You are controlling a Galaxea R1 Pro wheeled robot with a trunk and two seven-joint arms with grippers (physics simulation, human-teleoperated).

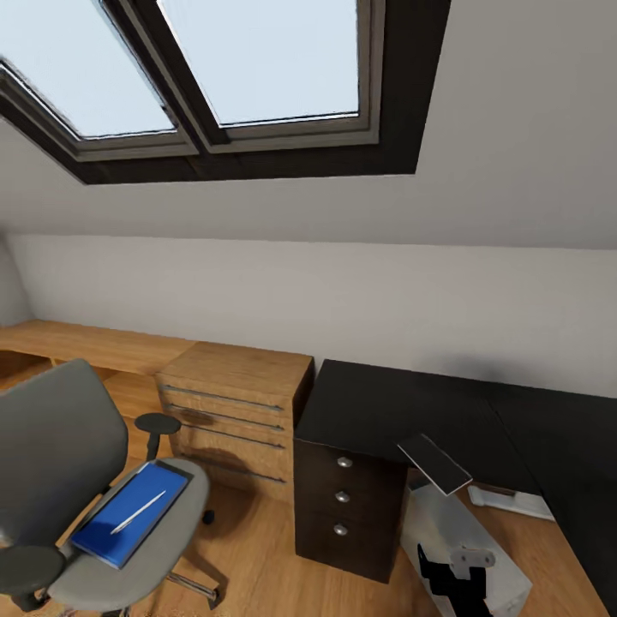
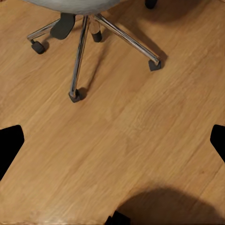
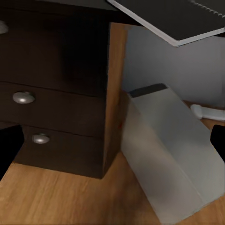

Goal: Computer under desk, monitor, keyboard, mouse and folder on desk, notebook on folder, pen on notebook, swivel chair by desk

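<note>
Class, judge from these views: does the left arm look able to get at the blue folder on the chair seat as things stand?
Probably yes: the folder lies uncovered on the chair seat at the robot's left, with only a pen on top; the armrest stands beside it.

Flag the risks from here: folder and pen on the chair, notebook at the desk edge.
1. The pen lies loose on the folder; tilting the folder during a lift off the chair could roll it to the floor.
2. The notebook overhangs the desk edge, above the tilted computer; a bump could tip it off.
3. The chair sits on casters and may roll when pushed.
</note>
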